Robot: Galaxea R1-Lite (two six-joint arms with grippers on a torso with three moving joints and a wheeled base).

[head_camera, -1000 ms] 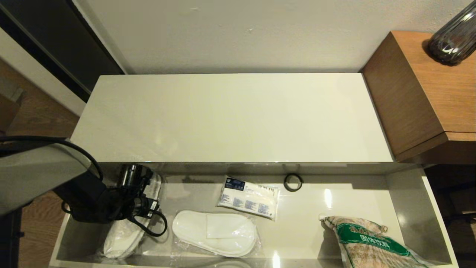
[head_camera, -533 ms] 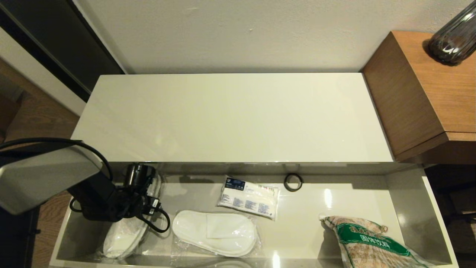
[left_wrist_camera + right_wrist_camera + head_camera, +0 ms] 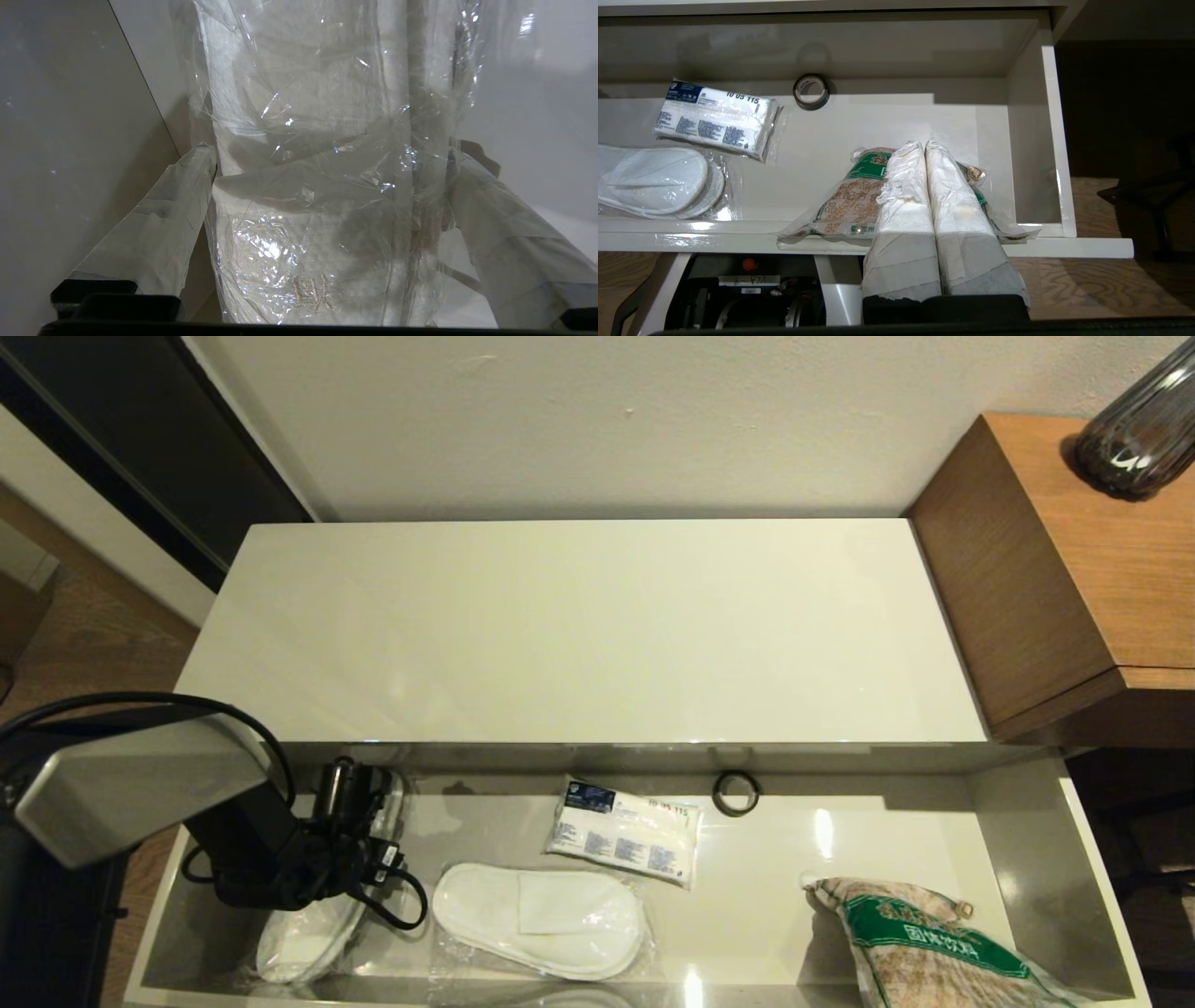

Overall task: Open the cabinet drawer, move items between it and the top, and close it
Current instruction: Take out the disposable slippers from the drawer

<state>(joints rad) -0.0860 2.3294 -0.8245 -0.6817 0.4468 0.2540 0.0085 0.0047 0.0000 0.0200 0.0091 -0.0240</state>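
Note:
The cabinet drawer (image 3: 1027,821) stands pulled out under the cream-white top (image 3: 579,625), which is bare. At its left end lies a slipper pair in clear plastic (image 3: 299,943), partly under my left arm (image 3: 271,859). In the left wrist view my left gripper (image 3: 331,154) is open and straddles that pack (image 3: 317,196), one finger at each long edge. A second slipper pack (image 3: 541,919) lies left of centre. The bag of brown grain with a green label (image 3: 924,943) lies at the right front. My right gripper (image 3: 923,144) is shut and empty, above the grain bag (image 3: 845,196) at the drawer's front.
A small white packet with blue print (image 3: 624,831) and a black ring (image 3: 736,793) lie near the drawer's back. A brown wood cube (image 3: 1074,569) with a dark ribbed vase (image 3: 1134,429) adjoins the top's right end. The wall runs behind.
My left arm has shifted to the right and further in over the drawer's left end. The slipper pack under it and the other items have stayed put.

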